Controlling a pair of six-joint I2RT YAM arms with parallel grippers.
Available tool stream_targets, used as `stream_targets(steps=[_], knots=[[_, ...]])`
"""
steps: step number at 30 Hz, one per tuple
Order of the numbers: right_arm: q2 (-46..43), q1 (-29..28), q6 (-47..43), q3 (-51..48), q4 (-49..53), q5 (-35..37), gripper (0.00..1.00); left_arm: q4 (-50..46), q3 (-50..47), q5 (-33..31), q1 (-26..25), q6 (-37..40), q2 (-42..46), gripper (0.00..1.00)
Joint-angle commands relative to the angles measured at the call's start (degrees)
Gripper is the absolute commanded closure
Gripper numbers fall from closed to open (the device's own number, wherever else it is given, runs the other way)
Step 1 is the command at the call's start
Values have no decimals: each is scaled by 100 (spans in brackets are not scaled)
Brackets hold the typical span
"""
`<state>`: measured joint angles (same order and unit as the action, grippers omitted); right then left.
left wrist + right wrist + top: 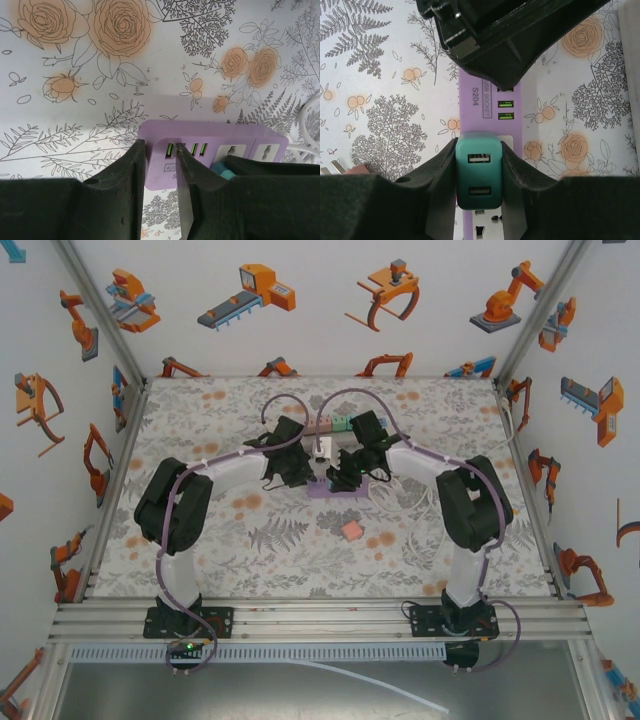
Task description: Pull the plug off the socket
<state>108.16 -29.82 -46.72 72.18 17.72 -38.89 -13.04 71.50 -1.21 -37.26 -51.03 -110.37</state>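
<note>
The purple socket strip lies flat mid-table between the two arms. A teal plug with two USB ports on its face sits in the strip, and my right gripper is shut on it, one finger pressed against each side. My left gripper is shut across the strip's end, beside the green USB ports. In the left wrist view the plug peeks out at the right. From above, the left gripper and right gripper meet over the strip.
A small pink block lies nearer the arms' bases. Coloured blocks sit behind the grippers. A white cable loops to the right of the strip. The left gripper's body hangs over the strip's far end.
</note>
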Motion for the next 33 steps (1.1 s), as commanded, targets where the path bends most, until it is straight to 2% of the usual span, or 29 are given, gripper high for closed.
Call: stream_targets(steps=[1,3,6,9,12,15,18,20,21,24,25,28,30,33], knots=[[-599,-82,-45,-97,-283,-329,100,-1505,-684,-1197,38,-148,-787,84],[-590,12,-251,-239,-325,-237,100,-1444,-709,-1188,74,-98,-771,86],[-726,59,-419,-387,-573,-552,100,-1405,-693,-1166,70,-22,-826,87],[-825,-360,-1518,-374,-76,-175,100,-1359,-653,-1095,78,21,-920,87],[-988,-485,-1567,-631,-543,-328,100,-1408,-596,-1078,98,24,-995,88],[-1112,-288,-678,-635,-1056,-997,100,-1419,-669,-1065,180,-38,-978,88],[-1172,137,1198,-981,-2811,-1719,100,-1527,-717,-1071,342,-77,-1004,89],[-1184,299,1803,-1235,-3590,-1715,100,-1505,-752,-1002,424,-64,-1028,89],[-1211,270,1318,-1187,-3088,-1535,100,-1491,-764,-987,445,-50,-1036,90],[-1042,-280,-1384,-491,70,-99,100,-1465,-729,-942,426,20,-1044,91],[-956,-410,-1689,-374,472,234,100,-1466,-718,-956,413,32,-1041,91],[-1051,-590,-1669,-364,385,214,100,-1560,-620,-1021,378,49,-1092,92],[-1154,-585,-1001,-249,22,-262,100,-1670,-553,-1153,344,83,-1105,92],[-1239,-363,162,-332,-1070,-789,100,-1762,-515,-1282,340,110,-1083,92]])
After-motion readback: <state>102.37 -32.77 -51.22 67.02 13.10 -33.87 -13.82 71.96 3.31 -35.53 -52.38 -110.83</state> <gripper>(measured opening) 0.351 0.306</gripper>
